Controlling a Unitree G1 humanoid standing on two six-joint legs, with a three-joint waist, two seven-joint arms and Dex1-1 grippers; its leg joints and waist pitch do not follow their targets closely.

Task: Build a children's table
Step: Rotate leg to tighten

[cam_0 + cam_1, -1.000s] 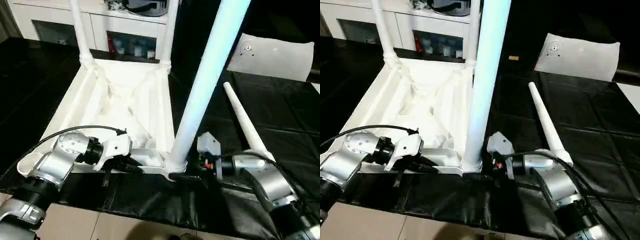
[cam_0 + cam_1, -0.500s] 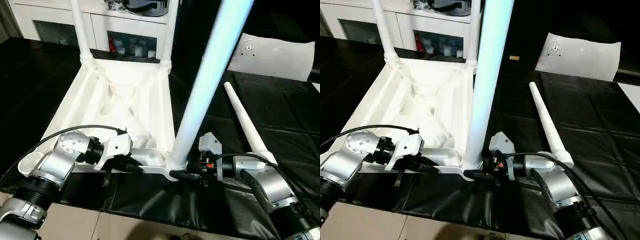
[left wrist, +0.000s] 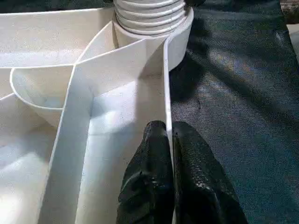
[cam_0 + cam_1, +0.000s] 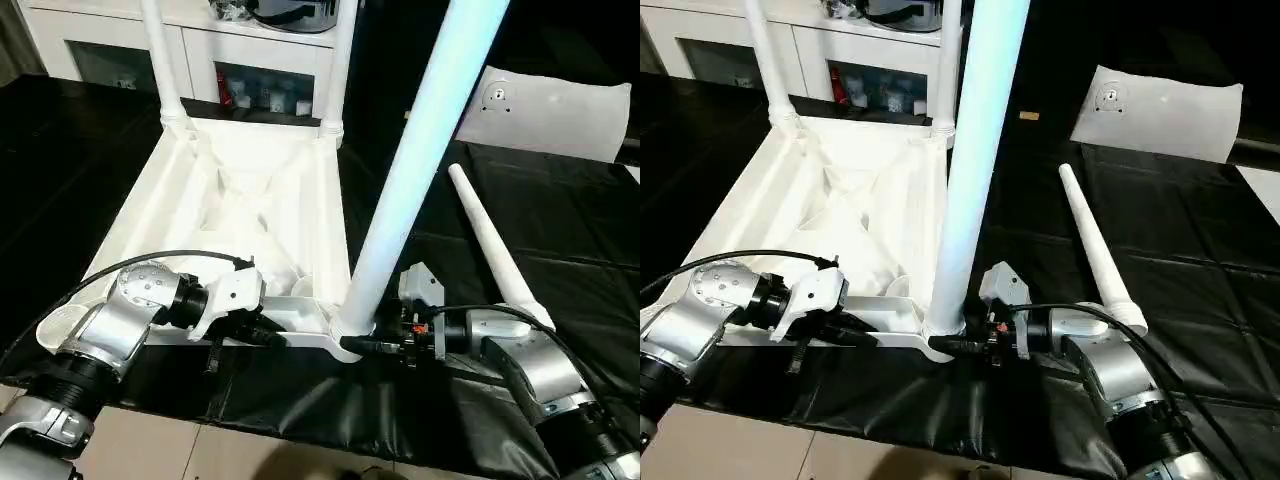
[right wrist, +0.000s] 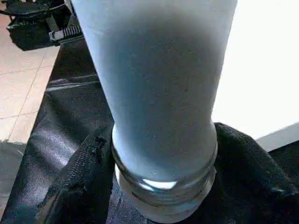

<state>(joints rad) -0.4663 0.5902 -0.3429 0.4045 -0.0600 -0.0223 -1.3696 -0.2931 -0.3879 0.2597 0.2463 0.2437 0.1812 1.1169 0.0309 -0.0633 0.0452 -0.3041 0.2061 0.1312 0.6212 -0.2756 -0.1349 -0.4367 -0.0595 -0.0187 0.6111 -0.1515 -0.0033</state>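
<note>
Right wrist view: leg (image 5: 159,93) top cut off

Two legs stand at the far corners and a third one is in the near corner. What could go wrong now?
The near leg leans, so it may not be fully seated in its socket; it could jam or tip. The right pincer is around only the leg's base, giving little leverage. The left pincer pinches just a thin rim of the top, which may slip. The loose leg lies close to the right arm and could be knocked.

Bright even light, white plastic glaring, black cloth sheened.
</note>
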